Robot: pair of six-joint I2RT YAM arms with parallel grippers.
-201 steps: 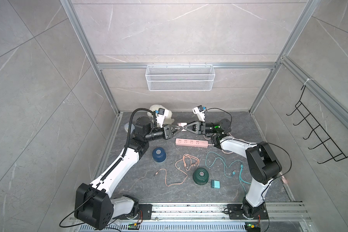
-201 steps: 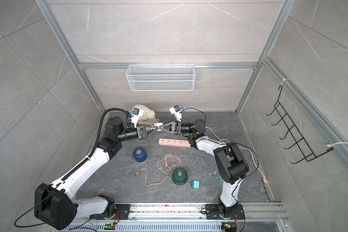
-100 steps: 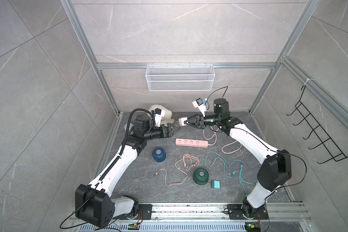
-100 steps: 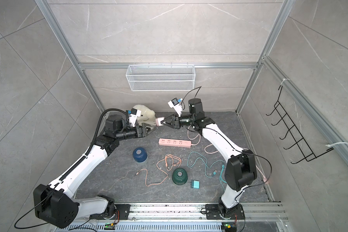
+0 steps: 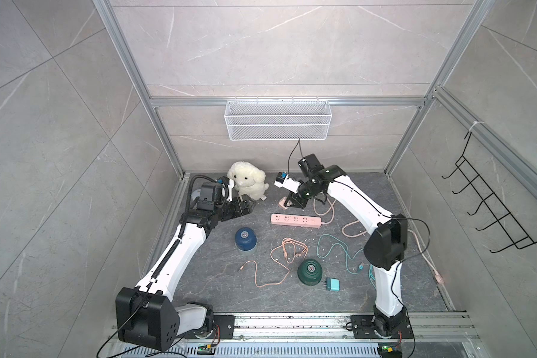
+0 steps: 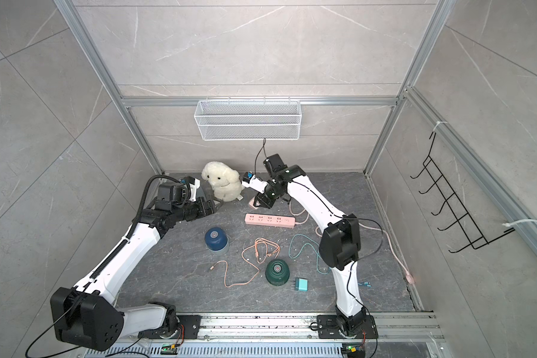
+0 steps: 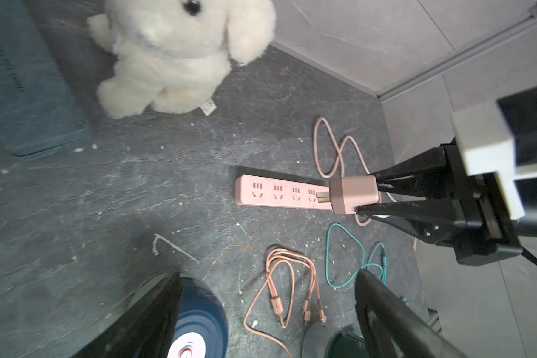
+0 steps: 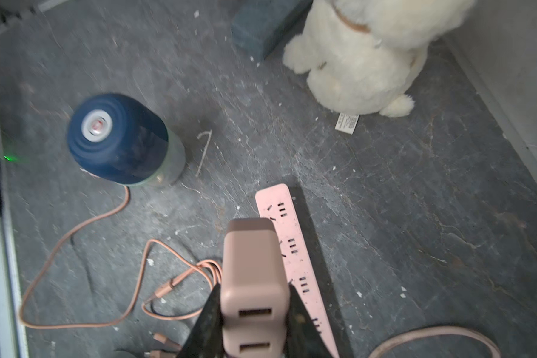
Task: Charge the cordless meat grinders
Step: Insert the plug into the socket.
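Observation:
The navy blue cordless meat grinder (image 5: pixel 245 239) (image 8: pixel 118 139) stands left of centre on the floor. The dark green one (image 5: pixel 309 271) (image 6: pixel 277 272) stands nearer the front. My right gripper (image 8: pixel 253 288) (image 5: pixel 287 203) is shut on a pink plug adapter (image 8: pixel 253 266) (image 7: pixel 352 193), held well above the left end of the pink power strip (image 5: pixel 295 220) (image 8: pixel 295 248). My left gripper (image 7: pixel 267 274) (image 5: pixel 248 207) hangs open and empty to the left, above the floor beyond the navy grinder (image 7: pixel 199 322).
A white plush dog (image 5: pixel 248 183) and a blue-grey box (image 7: pixel 22 80) sit at the back left. An orange cable (image 5: pixel 287 251), a teal cable (image 5: pixel 338 251) and a teal plug adapter (image 5: pixel 333 284) lie around the green grinder. A wire basket (image 5: pixel 278 124) hangs on the back wall.
My left gripper let go of the pink adapter, opened and drew back left. The right arm lowered the adapter and now points it down at the power strip.

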